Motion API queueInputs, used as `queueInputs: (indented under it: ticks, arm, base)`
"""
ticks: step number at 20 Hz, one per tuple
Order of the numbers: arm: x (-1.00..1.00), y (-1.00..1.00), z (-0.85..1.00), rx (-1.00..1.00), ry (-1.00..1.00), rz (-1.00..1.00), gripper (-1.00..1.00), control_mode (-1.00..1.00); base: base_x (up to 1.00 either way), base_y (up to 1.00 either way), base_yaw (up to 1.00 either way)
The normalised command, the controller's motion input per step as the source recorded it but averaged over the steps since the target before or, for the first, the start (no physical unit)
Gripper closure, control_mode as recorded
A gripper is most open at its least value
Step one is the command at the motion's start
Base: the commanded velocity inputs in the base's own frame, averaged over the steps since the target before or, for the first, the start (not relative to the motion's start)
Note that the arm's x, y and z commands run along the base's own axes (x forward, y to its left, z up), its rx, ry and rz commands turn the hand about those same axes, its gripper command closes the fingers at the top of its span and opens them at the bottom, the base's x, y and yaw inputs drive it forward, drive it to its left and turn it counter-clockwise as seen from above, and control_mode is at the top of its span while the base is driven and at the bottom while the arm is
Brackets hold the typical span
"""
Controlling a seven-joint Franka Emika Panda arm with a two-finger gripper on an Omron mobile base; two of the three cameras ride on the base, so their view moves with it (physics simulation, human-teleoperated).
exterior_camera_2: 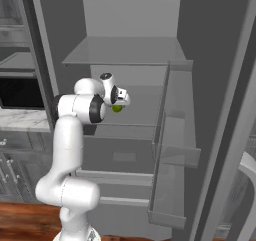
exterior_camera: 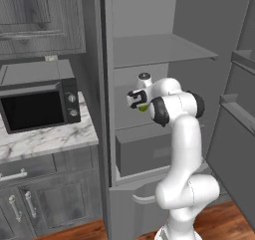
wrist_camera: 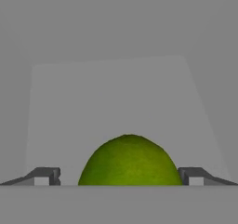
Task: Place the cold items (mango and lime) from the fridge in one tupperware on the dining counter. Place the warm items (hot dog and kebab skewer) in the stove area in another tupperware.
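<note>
Because the lime [wrist_camera: 129, 160] is round and sits loose on the fridge [exterior_camera: 164, 50] shelf, a fingertip nudging it off-centre could roll it toward twelve o'clock, out of reach. The gripper [wrist_camera: 119, 175] brackets it with jaws fully apart, pads at nine and three o'clock, the right one up against the lime.

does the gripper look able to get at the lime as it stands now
Probably yes. In the hand view the lime sits right between the open gripper, a finger on each side with a gap to the fruit only on the left, and nothing lies between them on the fridge shelf. Closing the jaws should take it.
</note>
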Motion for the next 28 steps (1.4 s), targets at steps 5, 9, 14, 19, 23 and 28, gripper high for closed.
queueInputs:
  ticks: [5, 9, 14, 19, 23, 28]
  arm:
    - [-0.01, 0.0, -0.17, 0.0, 0.04, 0.0, 1.0, -1.0]
    - [-0.02, 0.0, -0.18, 0.0, 0.04, 0.0, 1.0, -1.0]
    - [-0.19, 0.0, -0.12, 0.0, 0.0, -0.01, 1.0, -1.0]
    - [-0.56, -0.02, -0.08, 0.05, -0.15, -0.02, 1.0, -1.0]
    - [-0.84, 0.0, 0.0, 0.09, -0.3, 0.0, 1.0, -1.0]
    - [-0.99, 0.0, 0.45, 0.1, -0.12, 0.0, 1.0, -1.0]
  base:
    - [0.0, 0.0, 0.0]
    - [0.0, 0.0, 0.0]
    - [0.0, 0.0, 0.0]
    - [0.0, 0.0, 0.0]
    - [0.0, 0.0, 0.0]
    - [0.0, 0.0, 0.0]
